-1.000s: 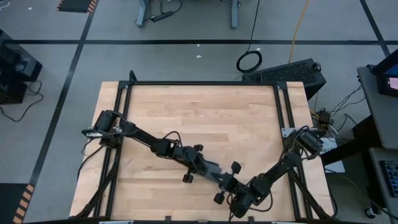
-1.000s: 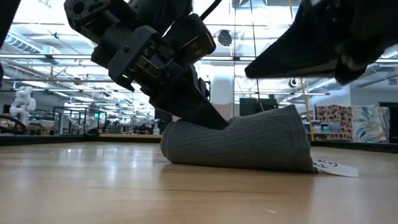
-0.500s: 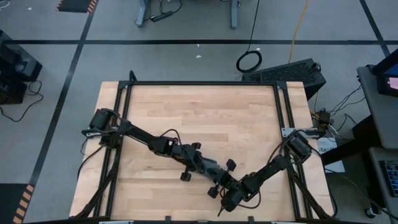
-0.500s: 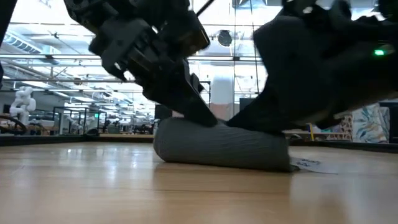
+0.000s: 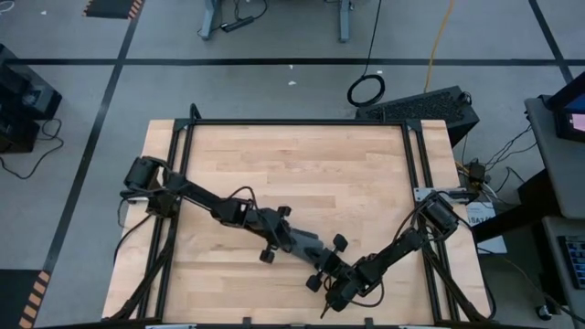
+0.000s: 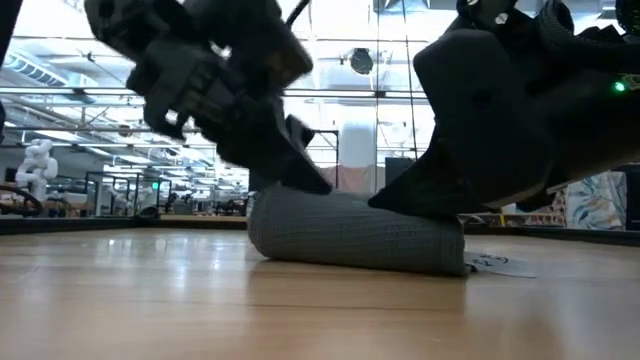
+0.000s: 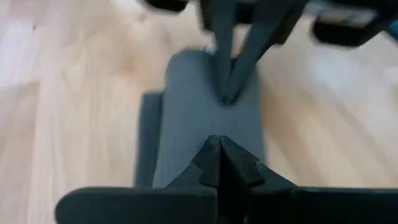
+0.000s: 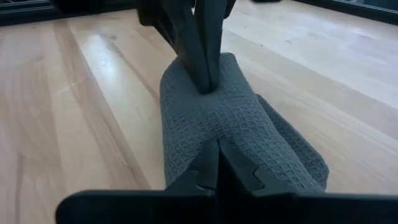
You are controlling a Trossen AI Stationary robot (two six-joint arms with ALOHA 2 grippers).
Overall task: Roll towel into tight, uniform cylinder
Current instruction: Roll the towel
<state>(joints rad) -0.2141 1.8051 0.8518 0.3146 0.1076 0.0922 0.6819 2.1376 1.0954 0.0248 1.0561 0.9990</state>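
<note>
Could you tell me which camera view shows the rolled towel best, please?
The right wrist view: the towel is in the middle of it, weave and roll visible. The low view shows its side, the left wrist view a blurred top, and the high view partly hides it under the arms.

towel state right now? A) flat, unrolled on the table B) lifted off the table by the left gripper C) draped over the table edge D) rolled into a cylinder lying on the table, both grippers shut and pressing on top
D: the towel lies on the table as a rolled cylinder, with the shut left gripper and shut right gripper both tip-down on its top.
</note>
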